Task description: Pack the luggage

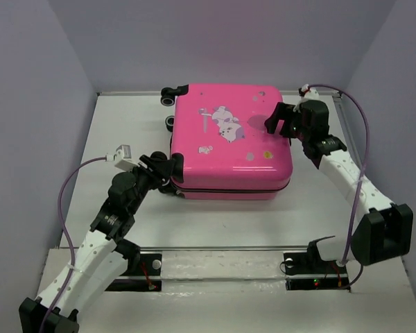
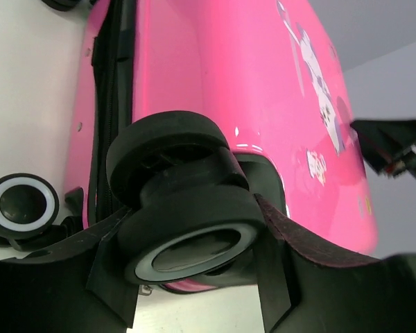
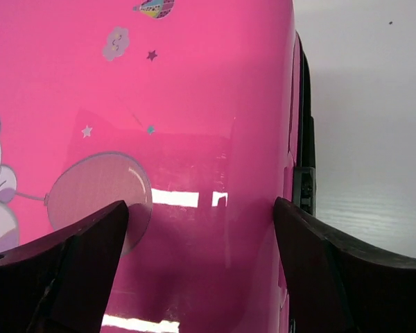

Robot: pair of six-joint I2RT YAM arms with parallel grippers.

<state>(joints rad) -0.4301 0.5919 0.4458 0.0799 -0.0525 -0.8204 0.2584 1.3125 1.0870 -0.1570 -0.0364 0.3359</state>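
The luggage (image 1: 232, 139) lies flat and shut on the white desk (image 1: 125, 132), printed lid up, its wheels along the left side and the dark zip seam (image 1: 229, 189) running round the near edge. We judge the packing to be in its last stage: securing the closed case.

The left end effector (image 1: 170, 168) is clamped around the wheel (image 2: 187, 236) at the luggage's near-left corner, one finger on each side of it. The right end effector (image 1: 281, 123) hovers over the lid's right part with its jaws wide and nothing between them. From the right wrist view, a small black fitting (image 3: 304, 189) sits on the seam at the luggage's right edge, just beyond the outer finger.

To do this well, we would hold the wheel firmly so the case cannot slide or pivot. We would then lower the right arm slowly, square to the shell. The lid is glossy and curved, so a finger pressed at a slant would likely skid. If the seam fitting is the target, we should approach it from the side rather than from above.

Outward from the luggage, the desk is matt white and bare to its left and in front, where a rail (image 1: 222, 248) crosses the near edge. Plain pale grey walls (image 1: 41, 104) stand behind the luggage and on both sides.
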